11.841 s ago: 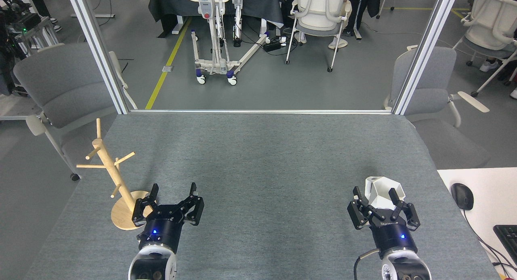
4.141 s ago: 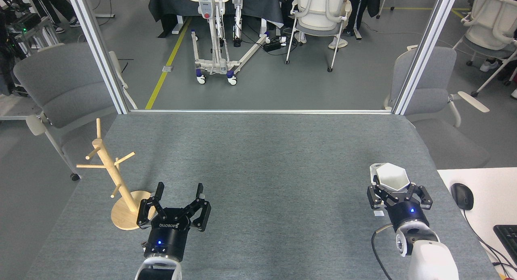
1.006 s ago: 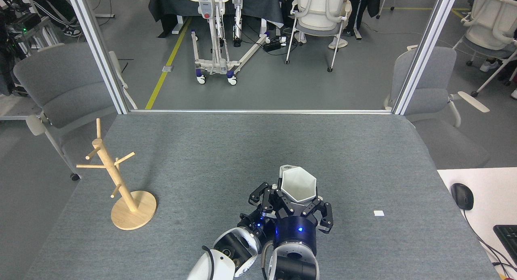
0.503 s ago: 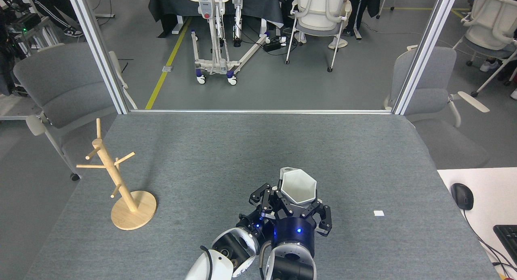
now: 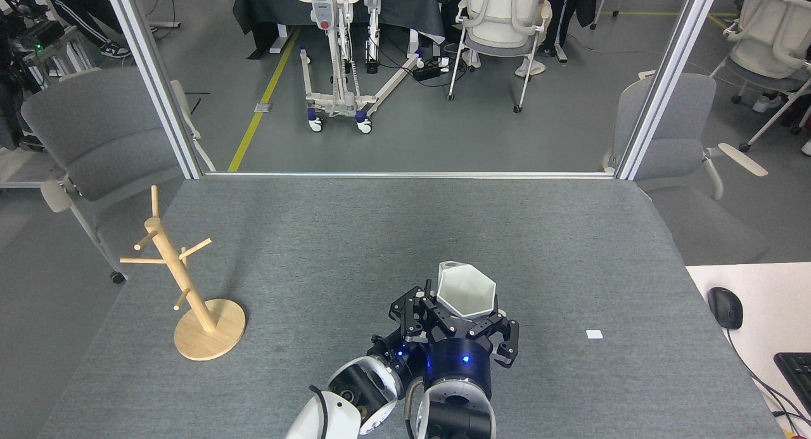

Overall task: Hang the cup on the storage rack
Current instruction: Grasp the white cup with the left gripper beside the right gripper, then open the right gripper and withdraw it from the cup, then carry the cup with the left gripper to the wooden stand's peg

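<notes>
Left gripper at cup (image 5: 466, 291), now carried to mid-table beside right gripper (image 5: 412, 312), jaw state of both unclear; handover likely; storage rack (image 5: 184, 280) well off left.

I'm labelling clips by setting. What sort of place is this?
Probably a robotics lab or test area: a grey-covered table framed by aluminium posts, office chairs, and a wheeled equipment stand beside a yellow floor line.

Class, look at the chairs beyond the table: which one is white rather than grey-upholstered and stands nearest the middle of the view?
The white chair at top centre, beside the wheeled metal frame; the grey chairs flank the table.
</notes>
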Motion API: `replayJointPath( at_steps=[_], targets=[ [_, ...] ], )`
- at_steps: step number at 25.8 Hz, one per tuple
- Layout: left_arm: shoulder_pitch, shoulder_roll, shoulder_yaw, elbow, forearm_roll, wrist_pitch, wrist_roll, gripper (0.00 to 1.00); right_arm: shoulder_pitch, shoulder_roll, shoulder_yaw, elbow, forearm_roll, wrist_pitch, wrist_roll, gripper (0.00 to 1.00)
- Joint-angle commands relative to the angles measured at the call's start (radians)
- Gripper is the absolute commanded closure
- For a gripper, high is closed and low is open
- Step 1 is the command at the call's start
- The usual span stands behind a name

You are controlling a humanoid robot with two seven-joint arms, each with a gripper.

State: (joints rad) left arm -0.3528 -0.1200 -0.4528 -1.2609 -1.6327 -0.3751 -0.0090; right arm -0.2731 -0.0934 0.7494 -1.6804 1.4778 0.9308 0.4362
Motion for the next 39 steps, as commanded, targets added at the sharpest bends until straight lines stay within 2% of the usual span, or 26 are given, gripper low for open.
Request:
replayJointPath(
  at_steps=[1, 15, 19, 21, 22, 24, 26, 27, 28, 29, 31, 37, 39],
  targets=[
    [0.012, 0.000, 0.028, 0.000, 0.001, -0.093, 0.004, 1.00, -0.002, 0.001, -0.004, -0.001, -0.002, -0.107, -0.050, 0.01],
    [0.034, 0.011, 0.048, 0.000, 0.001, -0.114, 0.020, 1.00, -0.006, 0.006, -0.012, -0.005, -0.002, -0.135, -0.340, 0.02],
    [0.055, 0.059, 0.052, -0.002, 0.001, -0.145, 0.061, 1.00, -0.009, 0.011, -0.139, -0.008, -0.028, -0.150, -0.441, 0.02],
    [0.072, 0.086, 0.077, -0.006, 0.001, -0.156, 0.092, 1.00, -0.015, -0.008, -0.254, -0.010, -0.096, -0.230, -0.445, 0.02],
    [0.087, 0.100, 0.097, -0.017, 0.001, -0.168, 0.106, 1.00, -0.017, -0.022, -0.343, -0.008, -0.149, -0.311, -0.445, 0.02],
    [0.113, 0.125, 0.143, -0.045, 0.001, -0.214, 0.130, 1.00, -0.015, -0.085, -0.525, 0.002, -0.289, -0.540, -0.445, 0.02],
    [0.152, 0.141, 0.217, -0.077, 0.002, -0.277, 0.155, 1.00, -0.008, -0.147, -0.710, 0.051, -0.455, -0.797, -0.444, 0.01],
    [0.173, 0.146, 0.256, -0.094, 0.001, -0.314, 0.165, 1.00, -0.006, -0.166, -0.783, 0.087, -0.501, -0.903, -0.444, 0.01],
    [0.196, 0.148, 0.295, -0.114, 0.001, -0.354, 0.175, 1.00, -0.002, -0.178, -0.840, 0.119, -0.504, -0.988, -0.444, 0.01],
    [0.218, 0.151, 0.332, -0.135, 0.001, -0.392, 0.182, 1.00, 0.006, -0.186, -0.884, 0.150, -0.494, -1.052, -0.444, 0.01],
    [0.261, 0.151, 0.390, -0.179, 0.001, -0.410, 0.195, 1.00, 0.054, -0.203, -0.930, 0.196, -0.450, -1.090, -0.444, 0.01],
    [0.400, 0.160, 0.488, -0.359, 0.001, -0.410, 0.241, 1.00, 0.186, -0.181, -0.963, 0.278, -0.111, -1.096, -0.445, 0.01],
    [0.437, 0.166, 0.528, -0.400, 0.002, -0.410, 0.261, 1.00, 0.219, -0.167, -0.953, 0.280, -0.059, -1.103, -0.445, 0.01]
  ],
)
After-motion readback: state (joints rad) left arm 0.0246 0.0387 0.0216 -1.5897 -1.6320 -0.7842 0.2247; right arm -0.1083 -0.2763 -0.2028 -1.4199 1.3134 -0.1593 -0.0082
